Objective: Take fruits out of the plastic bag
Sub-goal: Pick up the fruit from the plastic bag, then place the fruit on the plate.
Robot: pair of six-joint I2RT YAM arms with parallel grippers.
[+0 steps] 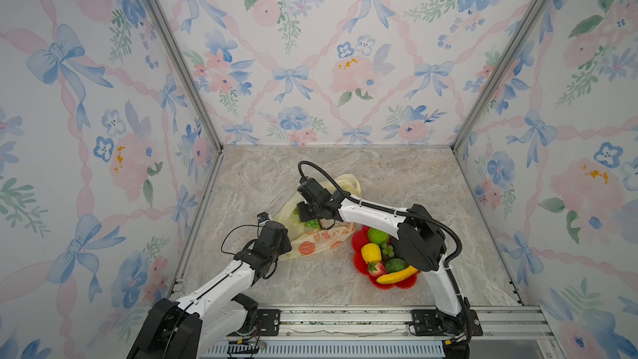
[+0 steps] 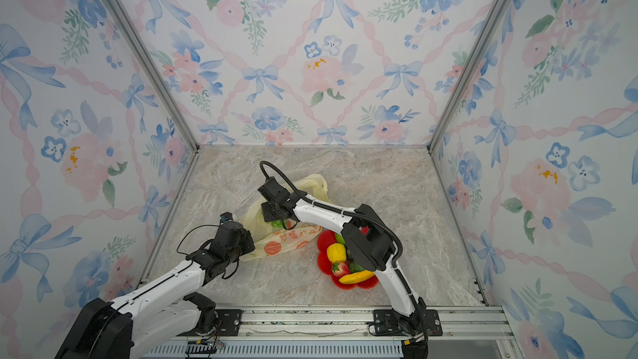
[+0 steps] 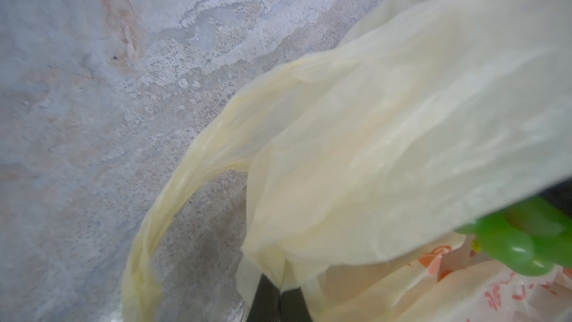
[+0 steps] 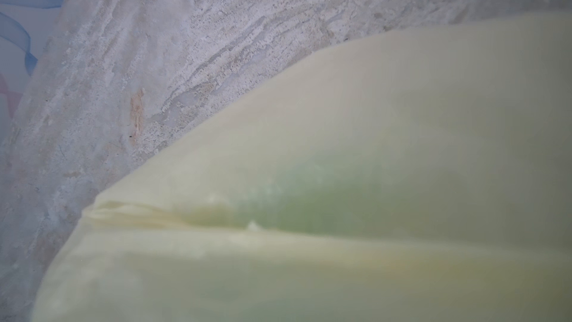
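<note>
Left gripper (image 3: 280, 292) first: jaws shut tight, pinching a fold of the bag (image 3: 402, 137) right at its rim. In the left wrist view the pale film runs straight in between the two black fingers (image 3: 264, 298).

Over to the right gripper (image 1: 315, 219), nose-down in the bag's mouth in both top views, right above the grapes (image 1: 309, 224). Are its jaws around them? Can't tell: the gripper's own body covers the fingertips from above. The right wrist view gives only blurred yellow film with a green smear behind it.

So the grapes are inside the bag, bright green, peeking out at the opening. The bag lies crumpled around the middle of the table (image 1: 397, 184), loop handles towards the back wall, orange print up on the near side.

Just beside it, on the right arm's side, sits the plate (image 1: 359, 262), red and flower-shaped. It is so close to the bag's printed corner that I can't say whether they touch.

On the plate:
- a bumpy green citrus (image 1: 377, 235) at the far side
- a yellow citrus (image 1: 371, 253) next to it
- a strawberry (image 1: 377, 268) nearer us
- a banana (image 1: 397, 275) lying along the near rim
- a second green fruit (image 1: 396, 265) tucked behind the banana
- a darker bunch (image 1: 387, 250) in the middle

The right arm's elbow hangs over the plate's outer side and hides part of it.
</note>
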